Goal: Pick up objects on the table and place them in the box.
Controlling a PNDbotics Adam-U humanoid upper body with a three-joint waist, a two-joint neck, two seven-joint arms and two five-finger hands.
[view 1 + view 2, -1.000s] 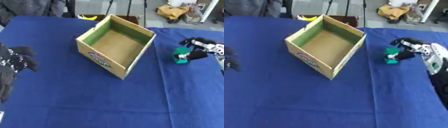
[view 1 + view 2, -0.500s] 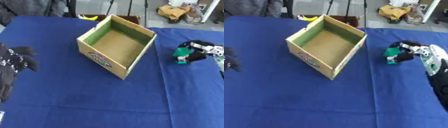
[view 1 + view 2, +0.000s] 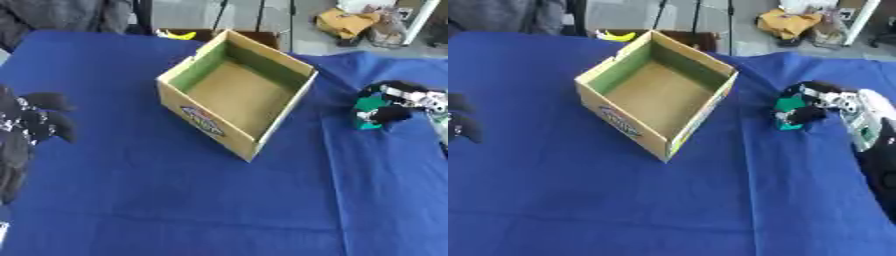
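An open cardboard box (image 3: 237, 98) with a green inner wall stands on the blue tablecloth, empty inside. To its right, my right hand (image 3: 820, 103) is curled round a small green object (image 3: 787, 110), just above the cloth. My left hand (image 3: 33, 122) hovers above the left edge of the table, fingers relaxed, holding nothing.
The blue cloth (image 3: 175, 200) covers the whole table. Beyond the far edge lie a yellow thing (image 3: 179, 35) on a brown box and a crumpled tan bag (image 3: 346, 22) on the floor.
My right hand has stayed beside the box with the green object, shifting slightly. The left hand has not moved.
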